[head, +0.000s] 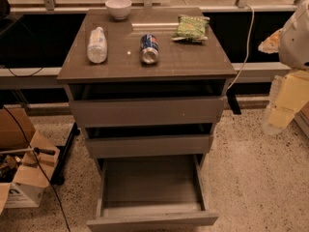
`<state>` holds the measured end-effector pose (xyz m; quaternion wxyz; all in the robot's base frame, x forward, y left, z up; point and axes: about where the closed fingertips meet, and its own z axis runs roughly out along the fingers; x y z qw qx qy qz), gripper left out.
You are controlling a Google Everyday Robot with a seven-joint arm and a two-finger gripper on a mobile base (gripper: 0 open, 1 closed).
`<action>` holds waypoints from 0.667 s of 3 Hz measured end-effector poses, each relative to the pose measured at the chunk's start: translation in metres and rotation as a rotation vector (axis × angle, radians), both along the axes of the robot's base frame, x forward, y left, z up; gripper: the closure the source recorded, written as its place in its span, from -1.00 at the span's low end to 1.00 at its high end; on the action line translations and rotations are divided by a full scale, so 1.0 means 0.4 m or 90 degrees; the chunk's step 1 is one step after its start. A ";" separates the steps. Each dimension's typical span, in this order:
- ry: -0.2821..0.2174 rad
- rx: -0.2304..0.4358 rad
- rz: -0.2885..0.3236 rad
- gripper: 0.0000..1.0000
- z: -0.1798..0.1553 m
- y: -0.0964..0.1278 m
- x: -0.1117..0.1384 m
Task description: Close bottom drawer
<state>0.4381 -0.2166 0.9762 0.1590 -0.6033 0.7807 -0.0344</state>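
Observation:
The bottom drawer [152, 220] is the lowest of three grey-brown drawers in the cabinet and has a plain, handle-less front. It stands pulled far out toward me, showing a shallow bare grey tray [152, 180]. The middle drawer [148, 145] and the top drawer [147, 111] above it stick out only a little. My gripper [280, 110] hangs at the right edge of the camera view, below the white arm [295, 37]. It is higher than the cabinet top, well to the right of the cabinet, and touches nothing.
On the cabinet top [169, 62] lie a plastic bottle [97, 45], a soda can [149, 49], a white bowl [118, 7] and a green chip bag [191, 28]. An open cardboard box [24, 178] with cables stands on the floor at the left. A white cable [248, 37] hangs behind the cabinet at the right.

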 end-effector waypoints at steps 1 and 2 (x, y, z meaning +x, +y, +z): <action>0.000 0.000 0.000 -1.00 0.000 0.000 0.000; -0.005 0.001 0.000 -0.82 0.001 0.001 0.000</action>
